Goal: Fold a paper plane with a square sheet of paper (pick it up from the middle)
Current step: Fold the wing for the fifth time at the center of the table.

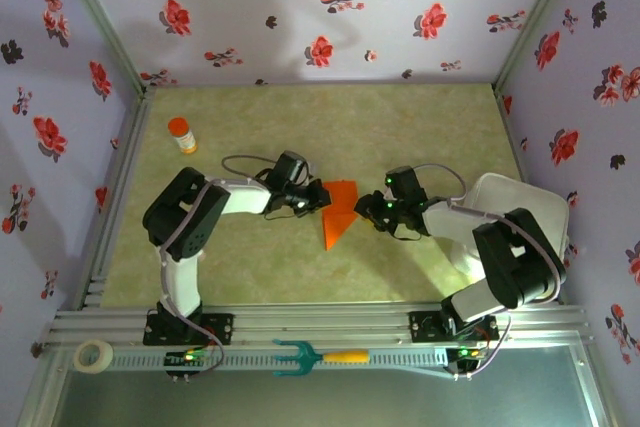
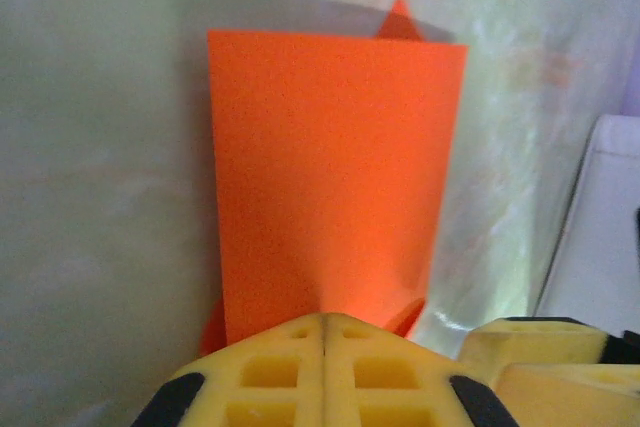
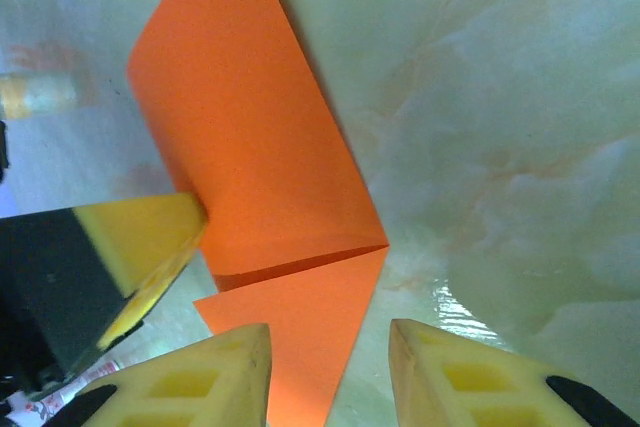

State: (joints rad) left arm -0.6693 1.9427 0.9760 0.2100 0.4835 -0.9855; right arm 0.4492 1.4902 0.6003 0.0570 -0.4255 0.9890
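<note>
1. Sheet of paper [image 1: 341,202]: orange-red and partly folded, lying about mid-surface [image 1: 400,127] between the two grippers. From above it reads as a squarish panel on the far side and a point tapering toward the near edge.
2. Right wrist view: a crease runs across the sheet. The larger panel lies beyond it and a triangular part comes toward the camera.
3. Left gripper [image 2: 323,322]: jaws pressed together on the near edge of the orange panel, which runs into the seam between them. The panel spreads away from the gripper, with a small orange tip showing past its far edge.
4. Right gripper [image 3: 325,345]: jaws spread apart with nothing held, one finger [image 3: 235,367] on each side of the triangular part. I cannot tell whether they touch the paper.
5. Orange-capped bottle [image 1: 182,134]: upright near the far-left corner, well apart from the sheet.
6. White tray [image 1: 510,192]: at the right edge, partly under the right arm.
7. On the rail along the near edge: teal fork tool [image 1: 305,356] with an orange handle, and a tape roll [image 1: 93,355] at its left end.
</note>
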